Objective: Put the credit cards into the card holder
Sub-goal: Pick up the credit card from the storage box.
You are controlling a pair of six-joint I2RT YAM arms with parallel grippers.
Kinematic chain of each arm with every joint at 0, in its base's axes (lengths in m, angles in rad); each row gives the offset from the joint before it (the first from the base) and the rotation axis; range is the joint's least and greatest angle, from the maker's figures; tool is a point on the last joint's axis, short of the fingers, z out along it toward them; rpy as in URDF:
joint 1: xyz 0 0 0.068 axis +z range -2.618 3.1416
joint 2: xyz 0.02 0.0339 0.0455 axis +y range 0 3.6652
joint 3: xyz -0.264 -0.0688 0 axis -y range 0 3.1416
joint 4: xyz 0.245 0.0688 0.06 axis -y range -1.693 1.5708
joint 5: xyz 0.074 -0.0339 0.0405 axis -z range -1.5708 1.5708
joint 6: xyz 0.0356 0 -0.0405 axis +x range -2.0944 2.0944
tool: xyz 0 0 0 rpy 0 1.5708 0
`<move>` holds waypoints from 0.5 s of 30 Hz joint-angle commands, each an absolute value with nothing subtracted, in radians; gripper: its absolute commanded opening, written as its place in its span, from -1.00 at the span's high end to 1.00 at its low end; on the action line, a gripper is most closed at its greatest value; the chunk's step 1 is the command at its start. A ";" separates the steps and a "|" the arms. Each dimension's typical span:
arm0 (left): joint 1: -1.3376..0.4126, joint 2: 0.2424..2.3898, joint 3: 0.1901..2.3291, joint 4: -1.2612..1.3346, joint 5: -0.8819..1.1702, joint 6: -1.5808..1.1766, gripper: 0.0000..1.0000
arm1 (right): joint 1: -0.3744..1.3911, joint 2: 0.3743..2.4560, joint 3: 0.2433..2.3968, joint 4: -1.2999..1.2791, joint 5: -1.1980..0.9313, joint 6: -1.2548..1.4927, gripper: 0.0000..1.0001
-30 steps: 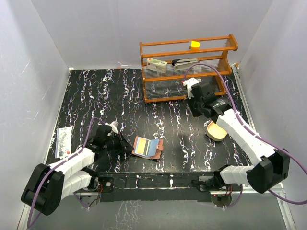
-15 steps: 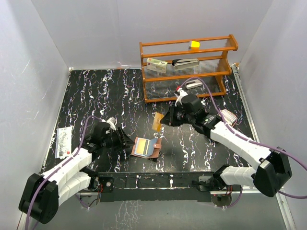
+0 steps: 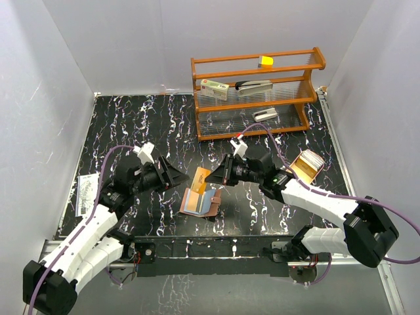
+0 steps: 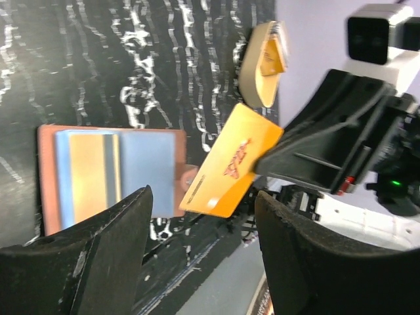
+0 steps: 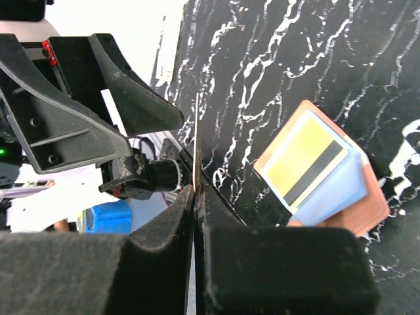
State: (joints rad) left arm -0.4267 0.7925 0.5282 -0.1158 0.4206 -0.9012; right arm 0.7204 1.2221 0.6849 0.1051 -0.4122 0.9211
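Print on the orange card point(image 4: 231, 161) and white packet point(image 3: 87, 193) is unreadable.

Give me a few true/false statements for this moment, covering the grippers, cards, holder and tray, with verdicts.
1. The right gripper is shut on an orange card. True.
2. The left gripper grips the holder. False: its jaws are open and hold nothing, and the holder lies on the table.
3. The holder lies open with a striped yellow card in it. True.
4. The tray is empty. False: tan cards stand in it.
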 commanded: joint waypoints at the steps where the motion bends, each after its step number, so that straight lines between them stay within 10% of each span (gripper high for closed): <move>1: -0.426 0.761 0.498 0.037 0.573 -0.992 -0.23 | 0.727 1.187 0.667 0.306 -0.479 0.971 1.00; 9: -0.426 0.770 0.479 0.132 0.638 -1.046 -0.14 | 0.728 1.198 0.656 0.365 -0.525 0.998 1.00; 15: -0.426 0.788 0.461 0.200 0.673 -1.082 0.42 | 0.730 1.208 0.640 0.388 -0.530 1.008 1.00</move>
